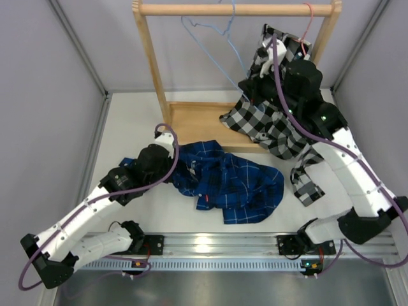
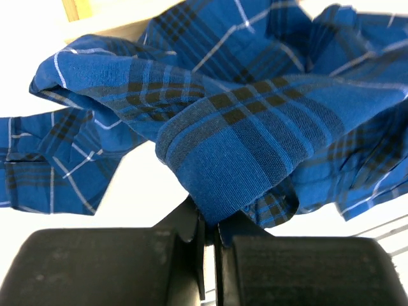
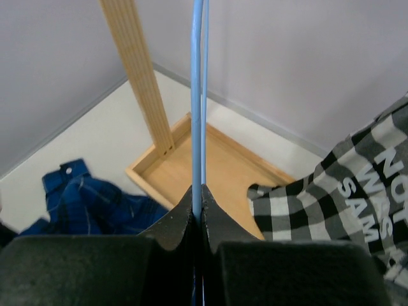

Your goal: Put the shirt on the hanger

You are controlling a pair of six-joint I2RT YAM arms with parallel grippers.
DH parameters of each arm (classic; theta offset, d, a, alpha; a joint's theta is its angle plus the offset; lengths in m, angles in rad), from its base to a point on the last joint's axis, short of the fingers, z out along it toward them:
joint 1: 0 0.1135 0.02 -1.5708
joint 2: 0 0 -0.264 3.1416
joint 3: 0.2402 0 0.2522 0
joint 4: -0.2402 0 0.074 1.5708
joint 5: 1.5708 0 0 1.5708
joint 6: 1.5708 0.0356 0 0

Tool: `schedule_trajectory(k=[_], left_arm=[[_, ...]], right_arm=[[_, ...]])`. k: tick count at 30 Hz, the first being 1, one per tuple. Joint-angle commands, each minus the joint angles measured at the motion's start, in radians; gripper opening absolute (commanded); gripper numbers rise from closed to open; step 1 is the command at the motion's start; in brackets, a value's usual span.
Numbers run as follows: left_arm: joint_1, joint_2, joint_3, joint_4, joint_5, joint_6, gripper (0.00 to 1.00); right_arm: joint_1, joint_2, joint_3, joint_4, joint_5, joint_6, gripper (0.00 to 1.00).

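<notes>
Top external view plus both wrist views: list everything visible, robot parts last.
shirt: one, dark blue plaid, crumpled on the table in front of the rack
hanger: one, light-blue wire, at the rack's top bar
checked shirt: one, black and white with white lettering, hanging at the rack's right end
pink hanger: one, pink, hooked over the top bar above the checked shirt
wooden rack: one, pale wood with tray base, far side of the table
table: one, white
left gripper: one, black, shut on a shirt fold
right gripper: one, black, shut on the hanger's wire
</notes>
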Motion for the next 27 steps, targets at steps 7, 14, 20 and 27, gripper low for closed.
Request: schedule_trajectory(k=[7, 14, 20, 27], left_arm=[[0.012, 0.104, 0.122, 0.106, -0.066, -0.168, 0.00], [0.173, 0.275, 0.213, 0.176, 0.179, -0.137, 0.00], [0.275, 0.371, 0.251, 0.233, 0.326, -0.142, 0.00], [0.279, 0.392, 0.275, 0.262, 0.411, -0.163, 0.00]], right_arm=[[0.009, -0.358, -0.386, -0.085, -0.177, -0.003, 0.00], [0.009, -0.840, -0.762, -0.131, -0.332, 0.062, 0.00], [0.009, -1.009, -0.911, -0.223, -0.377, 0.124, 0.00], [0.009, -1.040, -1.020, -0.219, -0.384, 0.146, 0.00]])
